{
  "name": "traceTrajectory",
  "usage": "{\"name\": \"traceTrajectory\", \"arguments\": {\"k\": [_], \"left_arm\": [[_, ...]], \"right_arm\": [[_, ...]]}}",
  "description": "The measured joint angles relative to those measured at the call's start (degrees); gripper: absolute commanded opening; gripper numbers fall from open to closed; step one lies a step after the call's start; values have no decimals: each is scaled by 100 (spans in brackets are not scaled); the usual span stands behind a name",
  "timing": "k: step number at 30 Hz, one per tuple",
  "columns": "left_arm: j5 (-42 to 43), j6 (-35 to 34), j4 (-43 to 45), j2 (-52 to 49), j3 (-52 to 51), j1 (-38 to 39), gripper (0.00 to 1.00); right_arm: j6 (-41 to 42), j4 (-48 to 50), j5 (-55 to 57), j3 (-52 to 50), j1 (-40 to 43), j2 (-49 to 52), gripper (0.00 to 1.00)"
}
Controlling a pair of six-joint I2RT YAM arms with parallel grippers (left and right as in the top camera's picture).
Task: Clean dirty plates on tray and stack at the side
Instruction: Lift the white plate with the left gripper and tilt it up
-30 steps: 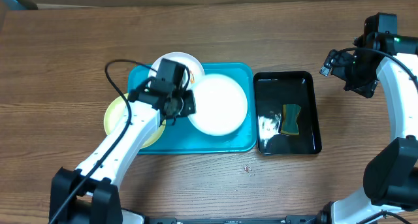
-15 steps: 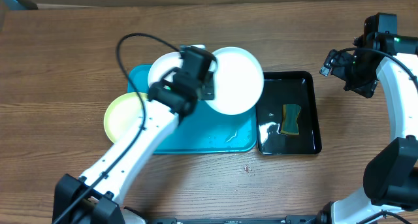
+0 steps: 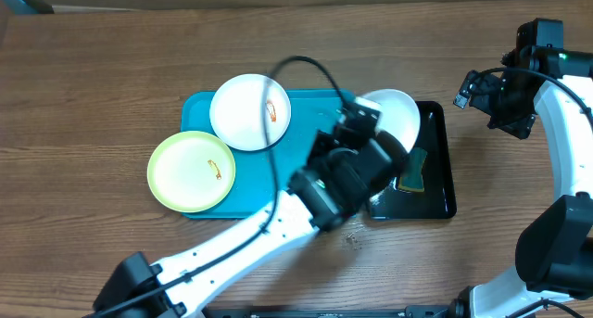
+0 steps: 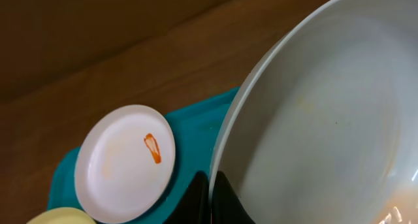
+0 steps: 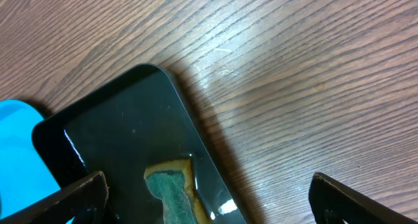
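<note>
My left gripper point(image 4: 210, 185) is shut on the rim of a faintly stained white plate point(image 4: 326, 119), held tilted over the left end of the black tray point(image 3: 435, 202). From overhead this plate point(image 3: 394, 116) shows beyond my left gripper point(image 3: 359, 125). On the turquoise tray point(image 3: 306, 184) lies a second white plate point(image 3: 248, 112) with an orange smear. A yellow-green plate point(image 3: 190, 171), also smeared, overlaps the tray's left edge. My right gripper point(image 3: 486, 94) hangs open above the table, right of the black tray, with nothing between its fingers point(image 5: 78, 198).
A green and yellow sponge point(image 5: 173, 191) lies in shallow water in the black tray point(image 5: 117, 126); it also shows from overhead as the sponge point(image 3: 414, 172). My left arm's cable point(image 3: 278, 95) loops over the turquoise tray. Bare wooden table point(image 3: 93, 86) surrounds both trays.
My left arm has swung right, carrying the white plate off the turquoise tray to over the black tray. The yellow-green plate is now fully uncovered. The right arm has not moved.
</note>
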State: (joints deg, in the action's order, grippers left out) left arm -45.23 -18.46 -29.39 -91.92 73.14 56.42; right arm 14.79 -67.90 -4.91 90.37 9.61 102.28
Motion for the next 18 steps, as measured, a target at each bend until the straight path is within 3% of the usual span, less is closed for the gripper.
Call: {"name": "traceTrajectory", "arguments": {"k": [8,18], "left_arm": [[-1620,1130,1073,-476,7,758,4],[-2476,2848,2734,-509,20,1003,4]], "right_arm": [[0,2,2,0,0,0,100],[0,7,2,0,0,0,100]]}}
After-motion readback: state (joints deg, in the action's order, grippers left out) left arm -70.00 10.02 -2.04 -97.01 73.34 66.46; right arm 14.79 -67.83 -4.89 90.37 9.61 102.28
